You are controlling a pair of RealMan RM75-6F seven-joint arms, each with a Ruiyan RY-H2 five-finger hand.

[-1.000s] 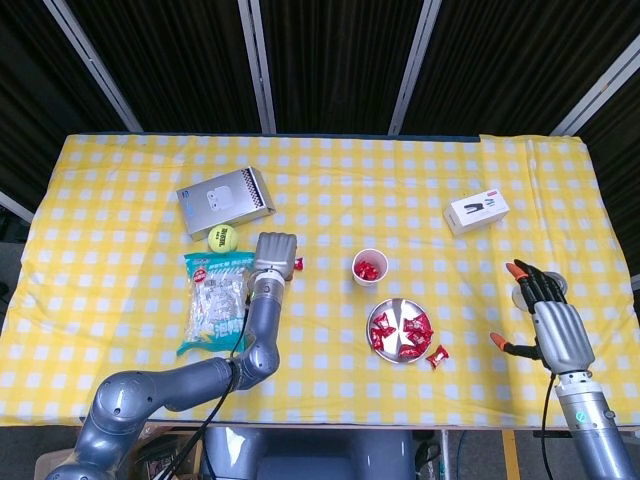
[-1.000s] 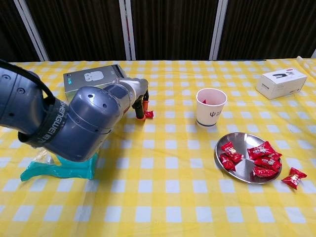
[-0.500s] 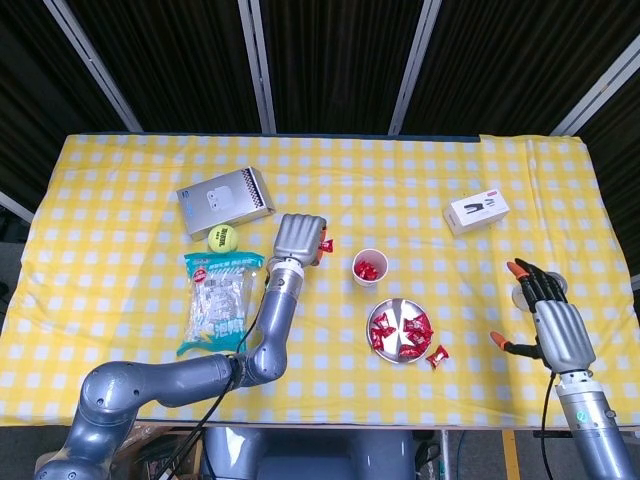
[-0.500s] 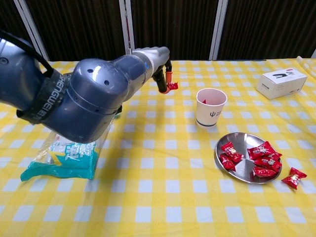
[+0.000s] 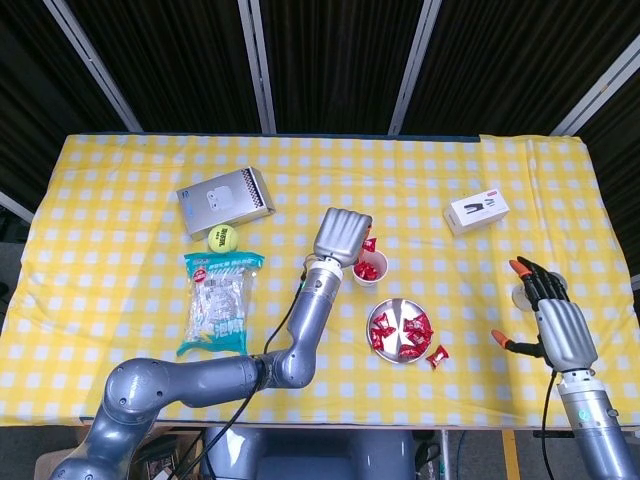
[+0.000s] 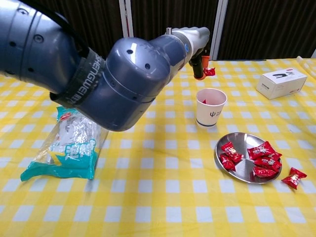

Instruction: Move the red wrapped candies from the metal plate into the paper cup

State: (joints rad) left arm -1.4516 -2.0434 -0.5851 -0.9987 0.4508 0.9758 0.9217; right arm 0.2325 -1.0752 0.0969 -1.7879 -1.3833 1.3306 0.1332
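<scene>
The left hand (image 6: 197,42) hangs above the paper cup (image 6: 211,107), its fingers (image 6: 199,65) pinching one red wrapped candy (image 6: 209,71) by the edge of its wrapper. In the chest view the sweet sits just above the cup's rim, a little toward 11 o'clock. Some candies already lie in the cup, more wait heaped on the metal plate (image 6: 238,170) at the cup's 5 o'clock, and one stray candy (image 6: 293,177) rests on the yellow-checked worktop (image 6: 158,197) just off the plate's 4 o'clock edge. Such sweets look light, with crinkly, slick foil, so the twisted wrapper ends probably give the surest hold and a firm squeeze should do no harm. The right hand (image 5: 556,320), at the worktop's right edge, holds nothing, fingers spread apart.
</scene>
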